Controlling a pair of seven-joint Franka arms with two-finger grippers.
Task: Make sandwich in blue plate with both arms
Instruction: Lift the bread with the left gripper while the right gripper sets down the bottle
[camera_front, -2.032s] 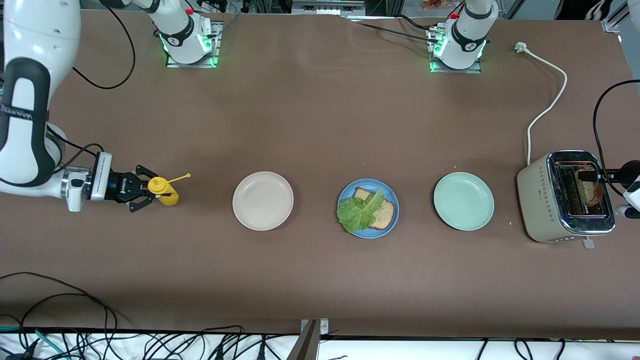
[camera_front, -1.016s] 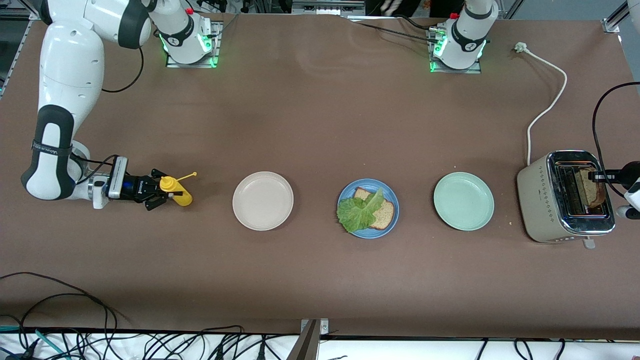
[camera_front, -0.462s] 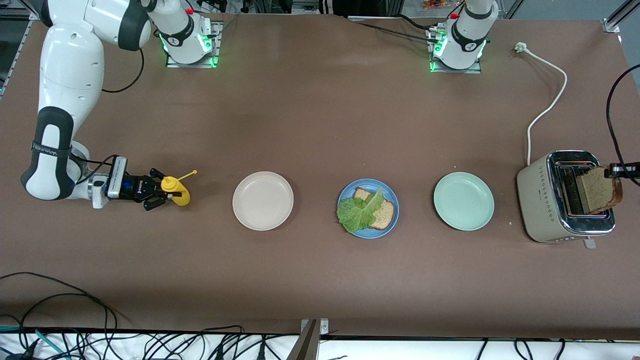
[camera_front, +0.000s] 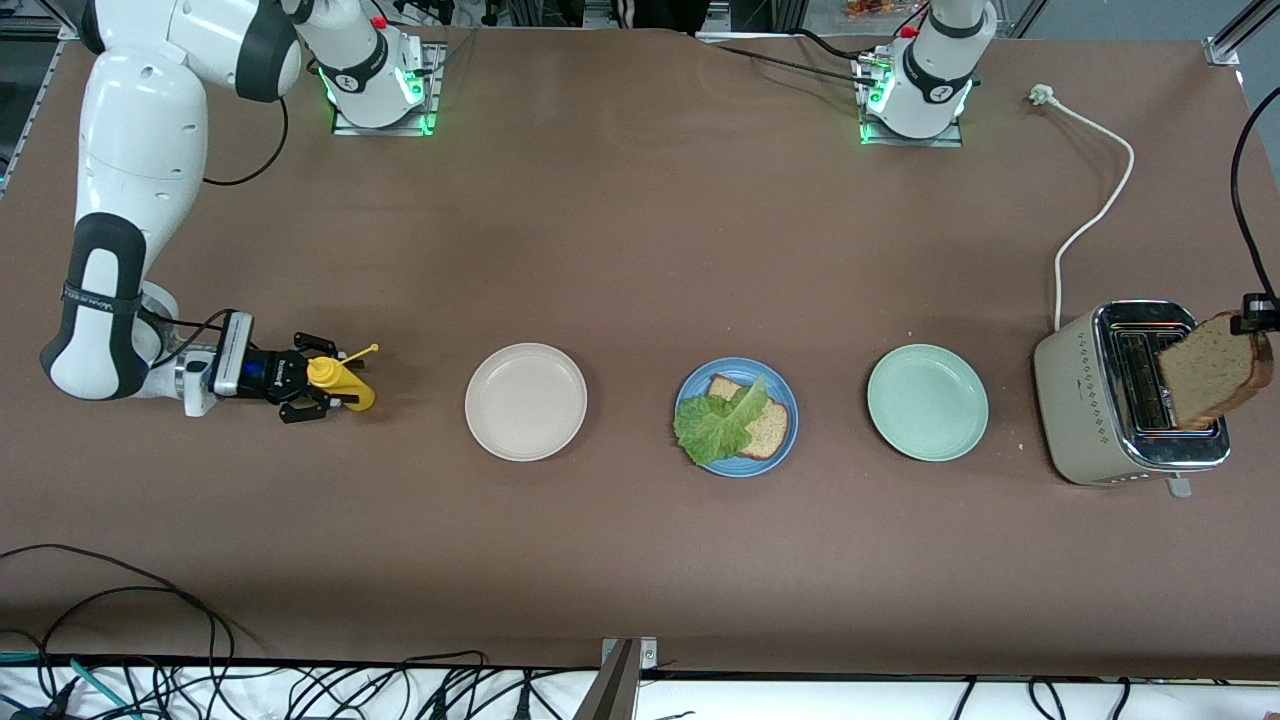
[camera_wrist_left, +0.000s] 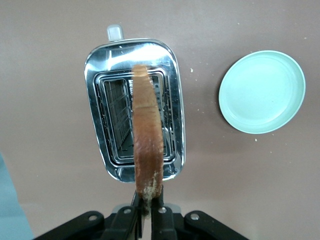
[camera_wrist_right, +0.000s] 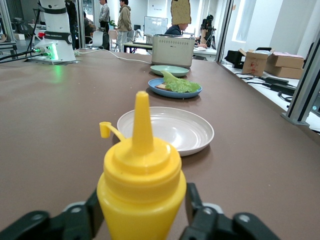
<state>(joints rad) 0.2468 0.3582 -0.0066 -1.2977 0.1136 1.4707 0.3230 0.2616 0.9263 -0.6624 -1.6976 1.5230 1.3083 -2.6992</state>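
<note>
Blue plate (camera_front: 737, 417) mid-table carries one bread slice (camera_front: 765, 427) under lettuce (camera_front: 718, 424), between beige plate (camera_front: 526, 401) and mint-green plate (camera_front: 927, 402). Right end effector (camera_front: 322, 389) sits around yellow mustard bottle (camera_front: 340, 385), fingers parted. Left end effector (camera_wrist_left: 146, 216) clamps second slice (camera_front: 1212, 368) above toaster (camera_front: 1100, 400).

bare brown table (camera_front: 640, 250) toward bases, three plates spaced apart midway

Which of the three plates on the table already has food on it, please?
The blue plate, the middle one of the row, holds a bread slice under a lettuce leaf. The beige plate and the mint-green plate beside it hold nothing.
</note>
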